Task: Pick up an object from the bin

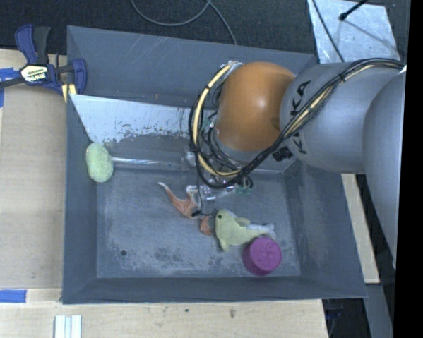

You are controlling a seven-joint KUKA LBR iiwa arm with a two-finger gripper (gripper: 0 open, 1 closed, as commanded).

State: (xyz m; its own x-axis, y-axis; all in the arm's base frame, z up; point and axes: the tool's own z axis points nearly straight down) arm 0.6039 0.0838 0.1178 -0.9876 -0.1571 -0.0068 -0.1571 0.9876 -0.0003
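Note:
My gripper (199, 199) reaches down into the middle of the bin, its metal fingers just below the orange wrist cover. Right under the fingertips lies a thin orange-brown curved thing (176, 200), with another brown bit (206, 226) just below it. A pale yellow-green soft toy (231, 229) lies immediately to the lower right of the fingers. Touching that toy on its lower right is a purple round cap-like thing (263, 256). Whether anything sits between the fingers is hidden.
A pale green oval sponge-like thing (99, 162) rests against the bin's left wall at the back. The arm and its orange cover hang over the bin's back right part. The bin's front left floor is bare.

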